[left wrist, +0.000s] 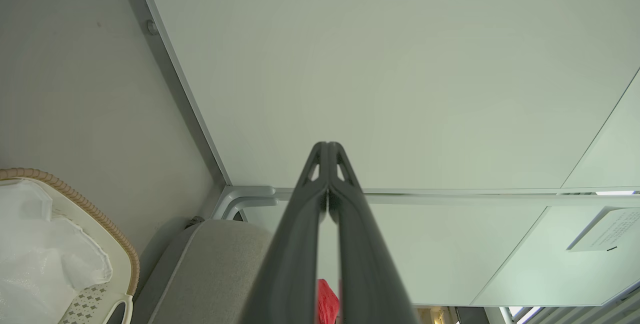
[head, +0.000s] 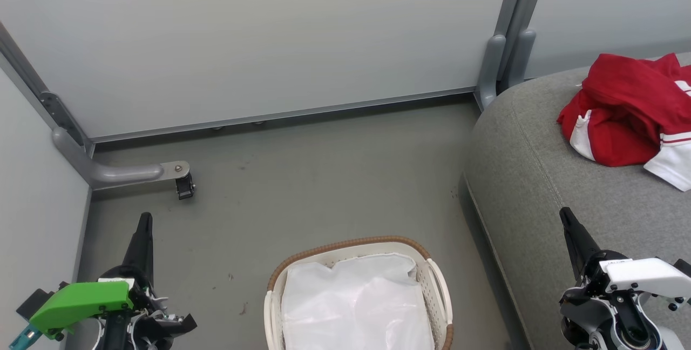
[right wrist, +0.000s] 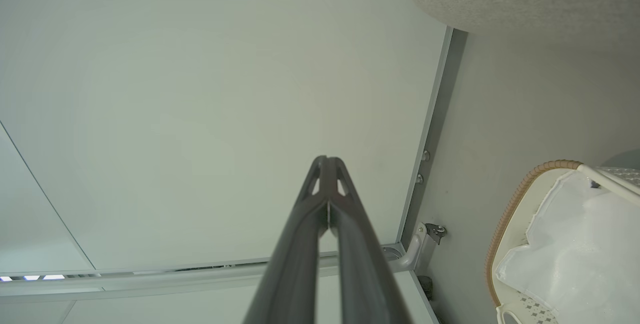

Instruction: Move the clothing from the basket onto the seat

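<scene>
The left gripper (head: 144, 228) and right gripper (head: 568, 220) are pinched fully closed on nothing, one on either side of the basket (head: 345, 244), probably because the job looks done: the clothing (head: 626, 112) lies heaped on the seat (head: 540, 177) right of the basket, which holds just its white liner (head: 356, 307)

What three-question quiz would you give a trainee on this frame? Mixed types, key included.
1. True or false: the clothing lies on the seat.
2. What is in the basket? A) red garments B) white liner cloth C) shoes
3. Fill in: the left gripper and the right gripper are both ____.
Key: 1 true; 2 B; 3 shut.
</scene>
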